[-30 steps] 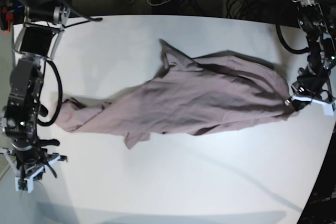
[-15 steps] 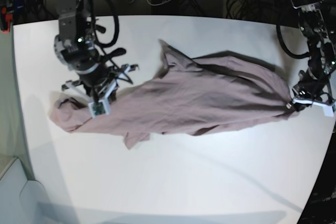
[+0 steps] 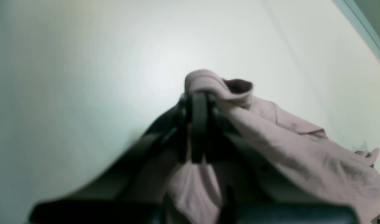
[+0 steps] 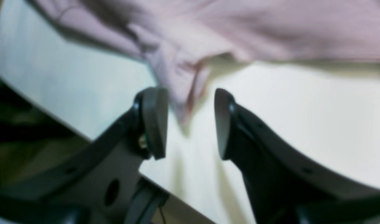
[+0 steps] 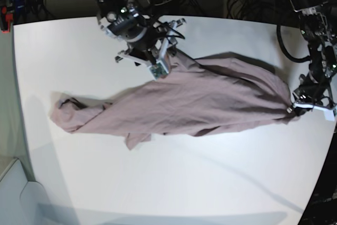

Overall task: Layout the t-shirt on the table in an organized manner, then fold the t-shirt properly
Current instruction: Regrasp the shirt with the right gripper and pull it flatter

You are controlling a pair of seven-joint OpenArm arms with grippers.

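Glossy white worktop [image 5: 174,183] with rounded edges fills the base view; dark clutter and cables sit beyond its far edge.

Dusty mauve short-sleeved cotton t-shirt [image 5: 189,101] lies in a long, wrinkled band across the middle of the worktop, one end bunched near the base view's left edge, the other drawn to a point at its right edge. Not flat: folds overlap and a flap sticks out from the near side.

Step in hand, by my judgement: the laying-out stage. No folding is begun.

Left tool [image 3: 198,124]: together, clamped on a corner of the shirt; the cloth wraps over and drapes down past it in the left wrist view. In the base view it sits at the pointed right-hand end [image 5: 310,103].

Right tool [image 4: 187,123]: apart, holding nothing. A hanging fold of the shirt [image 4: 180,90] lies just ahead of the gap, its tip reaching between the two pads. In the base view this tool [image 5: 157,68] hovers over the shirt's far edge, near the raised peak of cloth.

Next move likely calls for closing on that fold, then drawing it away from the left tool to spread the cloth. Risk: pinching several layers at once.
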